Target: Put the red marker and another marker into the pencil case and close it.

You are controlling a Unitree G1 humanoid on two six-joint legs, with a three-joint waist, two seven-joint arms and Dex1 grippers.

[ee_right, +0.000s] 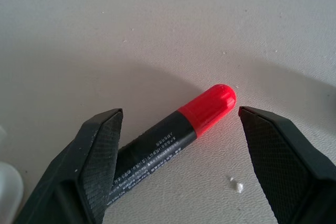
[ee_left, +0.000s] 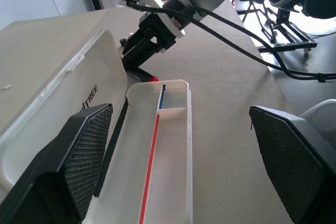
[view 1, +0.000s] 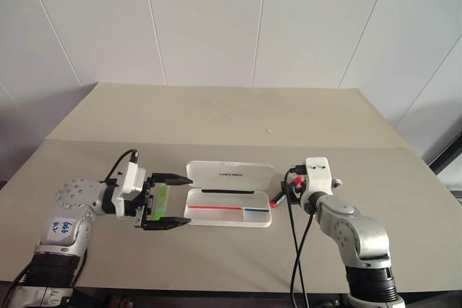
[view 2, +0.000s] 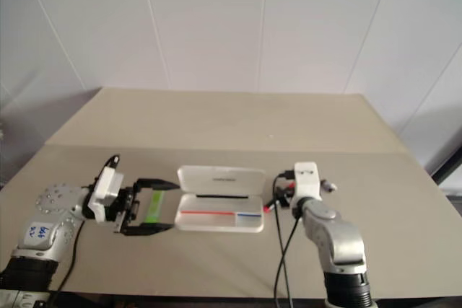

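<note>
While the pencil case lies open on the table with its lid folded back and its tray bare, neither marker is inside yet, so the main risks sit with the two pickups beside it. The case is light-looking plastic, and a gripper brushing its rim could slide it or flip the lid over; the left gripper hovers just at the case's left end, its black fingers spread wide, one near the lid edge and one near the tray's front edge. A sweep toward the case from there would probably shove it into the right arm's work.

Between those left fingers, on the table, lies the green highlighter, not gripped. If the jaws close off-centre, the round barrel may roll or squirt out.

Smallest and most delicate is the red marker. It lies flat on the table just off the case's right end, and the right gripper has its fingers apart on either side of it, touching nothing. The marker lies slantwise across the gap, its cap nearer one finger, so closing as it stands could pivot the barrel or pinch only the tapered cap, letting it slip free.
</note>
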